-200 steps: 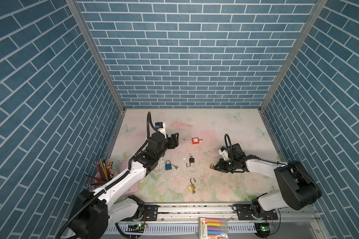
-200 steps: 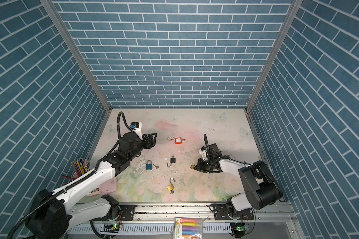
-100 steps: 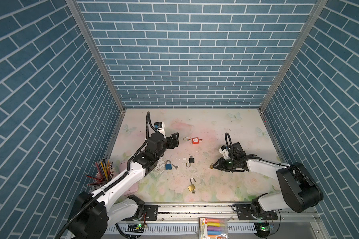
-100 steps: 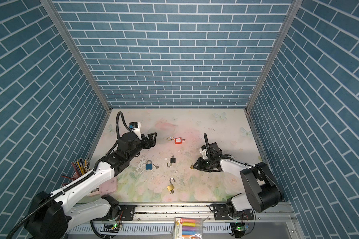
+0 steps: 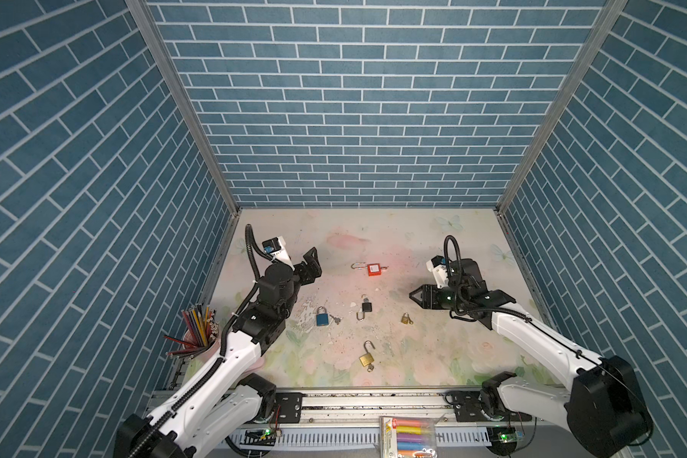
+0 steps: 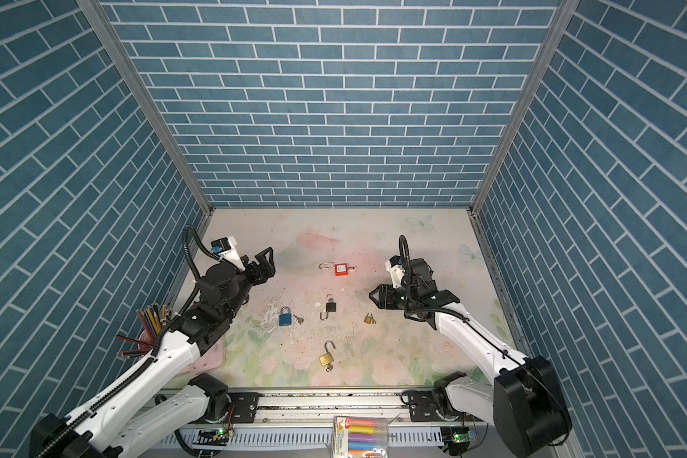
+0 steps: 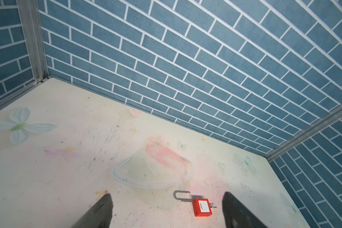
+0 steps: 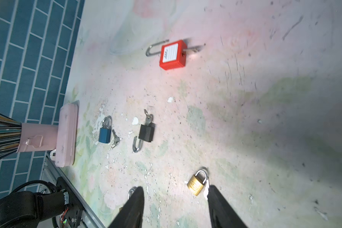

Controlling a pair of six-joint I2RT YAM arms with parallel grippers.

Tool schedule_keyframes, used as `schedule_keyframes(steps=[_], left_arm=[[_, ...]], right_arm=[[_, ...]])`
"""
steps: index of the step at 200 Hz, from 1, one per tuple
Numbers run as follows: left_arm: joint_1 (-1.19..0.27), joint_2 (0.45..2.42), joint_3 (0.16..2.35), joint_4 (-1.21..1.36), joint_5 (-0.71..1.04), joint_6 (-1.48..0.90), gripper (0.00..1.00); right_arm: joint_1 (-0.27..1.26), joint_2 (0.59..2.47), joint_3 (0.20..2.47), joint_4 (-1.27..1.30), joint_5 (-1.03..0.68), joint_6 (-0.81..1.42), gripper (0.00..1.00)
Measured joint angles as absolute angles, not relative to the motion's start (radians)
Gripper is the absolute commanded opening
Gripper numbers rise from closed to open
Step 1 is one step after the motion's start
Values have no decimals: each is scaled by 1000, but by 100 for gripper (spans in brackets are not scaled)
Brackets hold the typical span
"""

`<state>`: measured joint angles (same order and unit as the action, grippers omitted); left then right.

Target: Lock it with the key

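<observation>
- Red padlock point(image 7: 202, 207) lies at the far middle of the table point(image 5: 433, 246), shackle swung out to the left, key point(image 8: 194, 48) sticking from its right end. It looks unlocked to me.
- Left gripper point(image 7: 167, 196) hangs above the table on the lock's left, jaws spread wide and empty, with the lock showing between them in the left wrist view.
- Right gripper point(image 8: 175, 188) is rising above the table on the right, jaws parted and gripping nothing. The small brass padlock point(image 8: 196, 184) lies on the table below the fingers, towards the front, its shackle seemingly closed.
- My call: the red one is next. Come down with the jaws wide and straddle the body across its long edges, clear of shackle and key.
- Close gently, because a light lock on a smooth table may skid.
- Leave the key end facing right, so the other arm can press the shackle home and turn it.
</observation>
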<state>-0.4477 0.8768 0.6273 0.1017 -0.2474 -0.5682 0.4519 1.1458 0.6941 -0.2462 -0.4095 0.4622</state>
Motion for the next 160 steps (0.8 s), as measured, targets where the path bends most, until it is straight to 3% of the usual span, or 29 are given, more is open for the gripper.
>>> schedule_keyframes(steps=[27,76,123,160], left_arm=[[-441,836,630,15,-191,-609,87],[-458,830,628,-223,-81,-698,87],[-685,807,564,-330,-96,-799,87],[-795,844,545,-388,-118,-952,87]], right_arm=[[452,1112,703,-259,-373,453,61],[452,1104,703,-257,-359,450,61],[467,1164,711,-239,-391,471,62],[573,1251,711,-189,-402,475,60]])
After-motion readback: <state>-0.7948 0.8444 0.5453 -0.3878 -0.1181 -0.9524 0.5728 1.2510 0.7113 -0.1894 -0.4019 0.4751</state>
